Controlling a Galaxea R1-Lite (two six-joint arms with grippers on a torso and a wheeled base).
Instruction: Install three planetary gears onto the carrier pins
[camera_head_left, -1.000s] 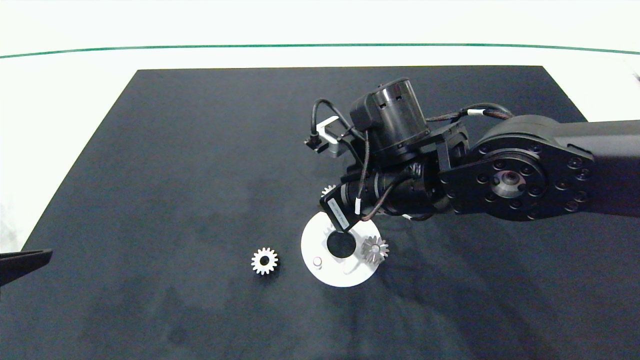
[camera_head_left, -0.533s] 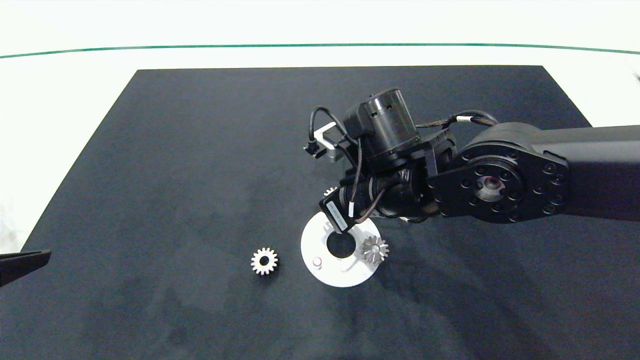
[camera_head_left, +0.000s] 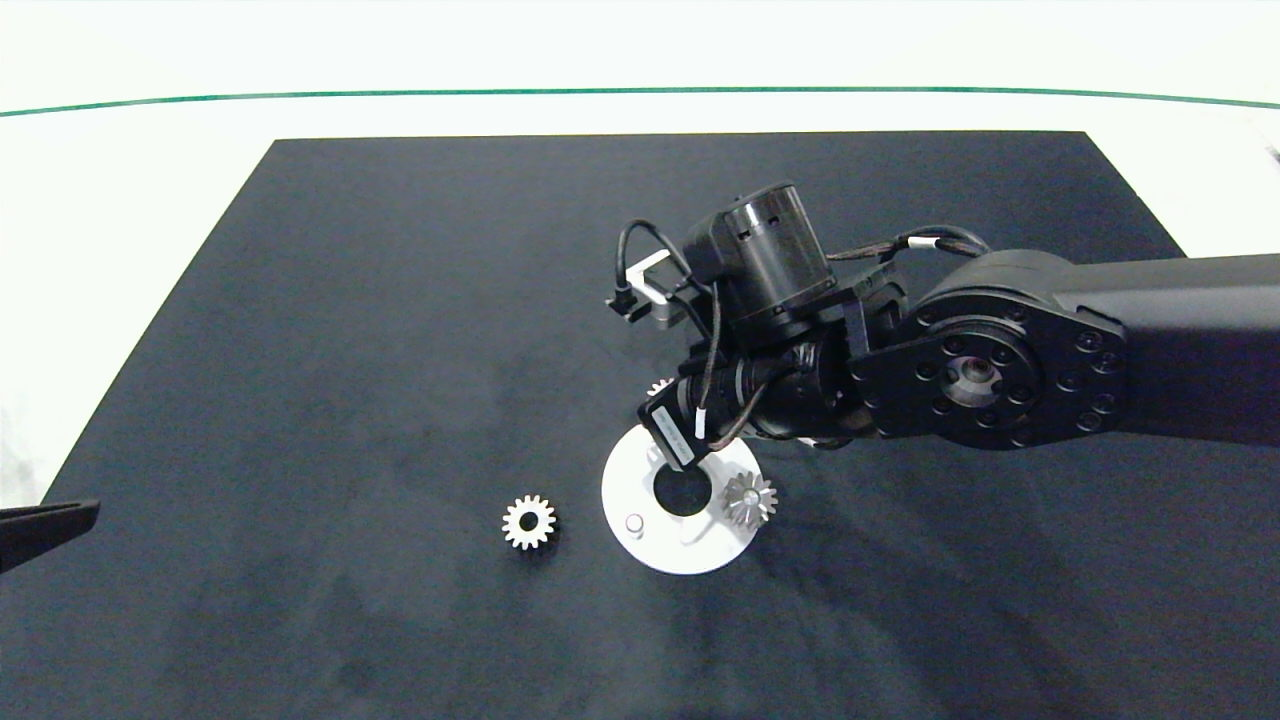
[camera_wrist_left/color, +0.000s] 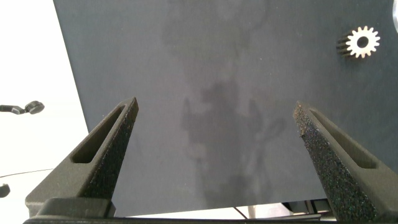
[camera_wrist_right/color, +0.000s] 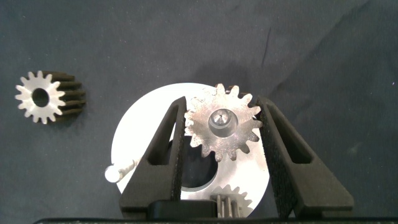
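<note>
The right gripper (camera_wrist_right/color: 222, 134) clasps a planetary gear (camera_wrist_right/color: 224, 124) between its grey fingers, holding it on a carrier pin (camera_wrist_right/color: 219, 119) at the far side of the white disc (camera_head_left: 640, 485). A second gear (camera_head_left: 749, 498) sits on the disc's right edge; a third gear (camera_head_left: 529, 521) lies on the table's dark mat (camera_head_left: 400, 350) just left of the disc, whose near-left pin (camera_head_left: 634, 523) stands bare. The left gripper (camera_wrist_left/color: 214, 134) hangs spread wide over the mat's left edge.

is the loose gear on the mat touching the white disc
Apart. In the head view the loose gear lies on the mat with a clear strip of dark mat between it and the white disc.
</note>
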